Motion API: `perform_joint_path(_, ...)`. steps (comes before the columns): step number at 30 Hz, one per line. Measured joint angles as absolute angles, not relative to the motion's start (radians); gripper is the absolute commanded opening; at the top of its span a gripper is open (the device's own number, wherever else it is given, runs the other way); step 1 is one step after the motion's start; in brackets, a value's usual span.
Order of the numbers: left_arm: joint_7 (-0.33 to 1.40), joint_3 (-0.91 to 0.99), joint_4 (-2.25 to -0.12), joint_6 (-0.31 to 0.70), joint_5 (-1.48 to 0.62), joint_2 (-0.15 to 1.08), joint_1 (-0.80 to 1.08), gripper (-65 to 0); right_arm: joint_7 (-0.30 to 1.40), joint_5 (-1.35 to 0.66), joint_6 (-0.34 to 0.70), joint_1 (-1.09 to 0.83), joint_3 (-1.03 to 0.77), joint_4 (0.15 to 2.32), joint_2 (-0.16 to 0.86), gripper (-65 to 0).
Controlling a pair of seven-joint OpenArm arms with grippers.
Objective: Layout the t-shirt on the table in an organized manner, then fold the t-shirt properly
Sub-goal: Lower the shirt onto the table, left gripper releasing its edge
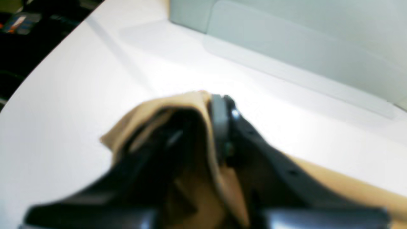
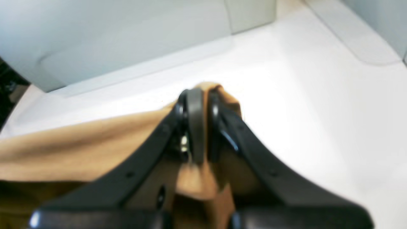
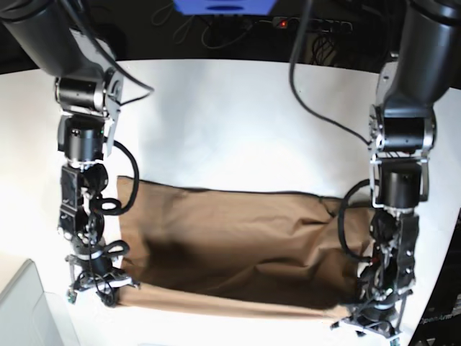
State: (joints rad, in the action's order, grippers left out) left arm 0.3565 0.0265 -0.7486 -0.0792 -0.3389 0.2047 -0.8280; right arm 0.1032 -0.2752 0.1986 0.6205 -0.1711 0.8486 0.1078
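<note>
Left wrist view: the left gripper [image 1: 194, 133] is raised well above the table [image 1: 79, 95]. Its fingers [image 1: 219, 124] are standing a little apart, with a fold of the t-shirt [image 1: 149, 111] draping between and over them. The frame is blurred, so I cannot tell whether the cloth is actually being pinched. More brown cloth is trailing off toward the lower right corner. A grey translucent bin [image 1: 302, 35] is resting on the table beyond the gripper.

Right wrist view: the right gripper [image 2: 200, 124] is pressing its fingers [image 2: 194, 117] tightly together on a bunched edge of the t-shirt [image 2: 79, 146]. A small peak of cloth is poking up past the fingertips. The shirt's edge is running off to the left, held up off the table [image 2: 302, 111]. The grey bin [image 2: 111, 38] is standing behind, well apart from the gripper.

Base view: the t-shirt [image 3: 238, 245] is partly lifted off the table [image 3: 238, 115], a broad, wrinkled brown band between the two arms. The right gripper [image 3: 97, 277] is reaching down at the band's end on this view's left, the left gripper [image 3: 374, 310] at its end on this view's right. A corner of the bin [image 3: 21, 303] is showing at the lower left.
</note>
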Motion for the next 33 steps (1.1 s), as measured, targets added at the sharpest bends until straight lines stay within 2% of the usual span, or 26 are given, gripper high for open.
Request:
perform_joint_path(3, 0.360, 0.027, -0.662, -0.083, -0.314, 0.187, -0.873, -35.9, 0.097, -0.274, 0.197, 0.645, -0.171, 0.796, 0.122, -53.1)
perform_joint_path(4, 0.361, 0.027, -0.653, -0.083, -0.310, 0.187, -0.872, -33.9, 0.093, -0.274, 0.197, 0.644, -0.171, 0.796, 0.125, -49.5)
perform_joint_path(9, 0.365, 0.034, -0.653, -0.090, -0.320, 0.190, -0.851, -32.5, 0.089, -0.274, 0.194, 0.581, -0.180, 0.855, 0.132, -36.2)
perform_joint_path(14, 0.356, 0.032, -0.791, -0.084, -0.432, 0.202, -0.804, -32.5, 0.086, -0.278, 0.193, 0.470, -0.180, 1.026, 0.130, -26.5)
perform_joint_path(17, 0.389, 0.025, -0.887, -0.091, -0.472, 0.229, -0.727, -32.5, 0.093, -0.279, 0.191, 0.397, -0.180, 1.130, 0.128, -25.5)
perform_joint_path(20, 0.492, 0.027, -1.106, -0.093, -0.527, 0.286, -0.575, -32.5, 0.084, -0.282, 0.195, 0.255, -0.178, 1.249, 0.125, -25.5)
perform_joint_path(23, 0.486, 0.036, -1.252, -0.104, -0.558, 0.342, -0.413, -32.5, 0.094, -0.281, 0.196, 0.107, -0.178, 1.296, 0.121, -25.5)
perform_joint_path(26, 0.510, 0.049, -1.325, -0.097, -0.566, 0.350, -0.249, -32.5, 0.106, -0.274, 0.181, 0.014, -0.184, 1.335, 0.097, -25.5)
perform_joint_path(29, 0.519, 0.179, -1.364, -0.079, -0.572, 0.320, -0.120, -32.2, 0.083, -0.285, 0.206, -0.048, -0.174, 1.405, 0.080, -25.4)
perform_joint_path(33, 0.497, 0.298, -1.349, -0.109, -0.553, 0.326, -0.076, -26.4, 0.087, -0.285, 0.191, -0.132, -0.184, 1.424, 0.077, -25.4)
